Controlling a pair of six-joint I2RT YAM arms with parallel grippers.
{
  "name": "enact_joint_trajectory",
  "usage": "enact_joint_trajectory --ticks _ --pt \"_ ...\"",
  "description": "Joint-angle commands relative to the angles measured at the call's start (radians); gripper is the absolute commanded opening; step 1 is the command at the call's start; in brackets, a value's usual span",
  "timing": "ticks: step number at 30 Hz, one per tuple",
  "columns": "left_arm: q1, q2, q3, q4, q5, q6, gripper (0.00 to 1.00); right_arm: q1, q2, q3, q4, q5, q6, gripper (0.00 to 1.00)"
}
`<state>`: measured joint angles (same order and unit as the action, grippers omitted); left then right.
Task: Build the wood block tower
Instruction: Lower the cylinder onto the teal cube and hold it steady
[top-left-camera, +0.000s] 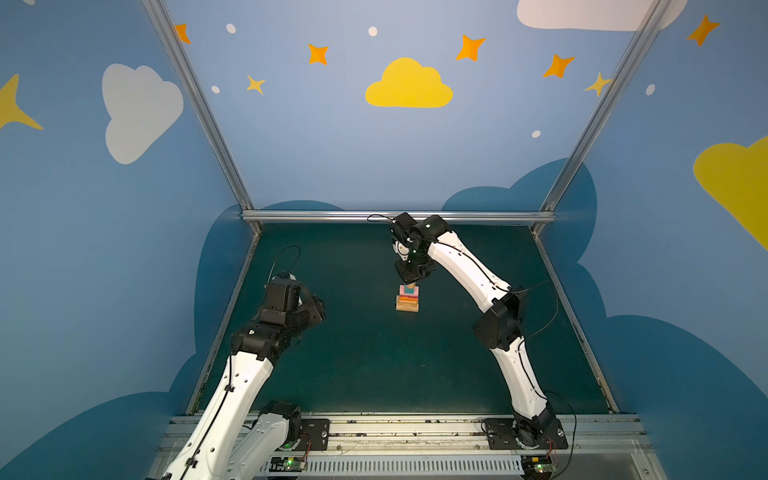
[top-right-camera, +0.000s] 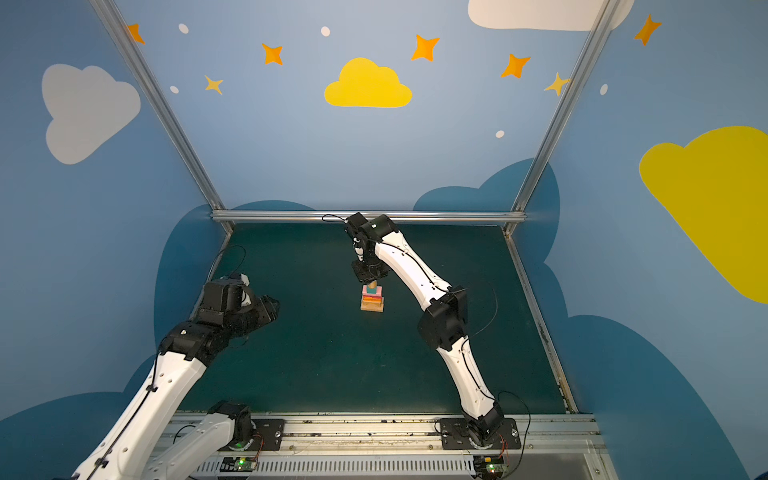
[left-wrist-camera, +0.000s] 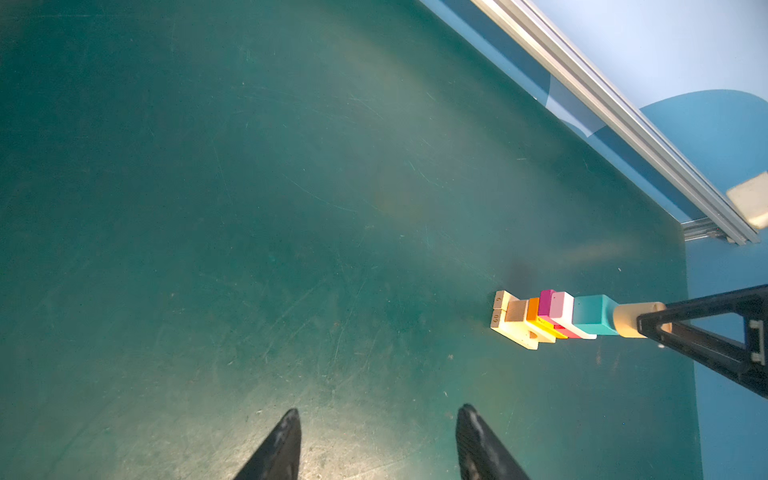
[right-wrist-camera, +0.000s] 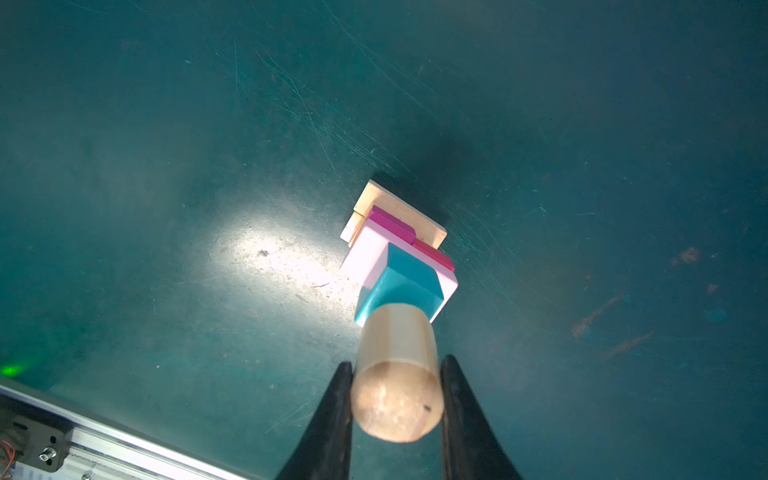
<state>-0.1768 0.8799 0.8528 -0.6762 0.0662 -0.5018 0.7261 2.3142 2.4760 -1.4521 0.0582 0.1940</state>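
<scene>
Okay: right gripper clamped on tan cylinder, seated on teal cube topping the tower. Spread and empty, left gripper hangs well apart at the tower's 9 o'clock.

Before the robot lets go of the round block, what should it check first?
1. Right tool grips the tan cylinder from both sides: ok.
2. Tan cylinder sits flat on the teal cube: cannot tell; they look touching in the left wrist view.
3. Tower stands upright in both top views: ok.
4. Left tool is open, empty and away from the tower: ok.
</scene>
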Motion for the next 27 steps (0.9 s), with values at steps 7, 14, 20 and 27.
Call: enact_joint_trajectory --ticks 7,14,20,27 --pt "0.007 -0.015 -0.014 0.012 -0.012 0.012 0.59 -0.008 0.026 0.047 -0.013 -0.027 0.003 0.0" --pt "0.007 -0.018 -0.013 0.013 -0.013 0.012 0.59 -0.011 0.034 0.052 -0.013 -0.027 0.002 0.0" --pt "0.01 -0.018 -0.015 0.013 -0.011 0.012 0.59 -0.013 0.036 0.051 -0.013 -0.025 0.005 0.0" --pt "0.01 -0.019 -0.017 0.014 -0.01 0.011 0.59 -0.017 0.041 0.051 -0.015 -0.024 0.007 0.0"
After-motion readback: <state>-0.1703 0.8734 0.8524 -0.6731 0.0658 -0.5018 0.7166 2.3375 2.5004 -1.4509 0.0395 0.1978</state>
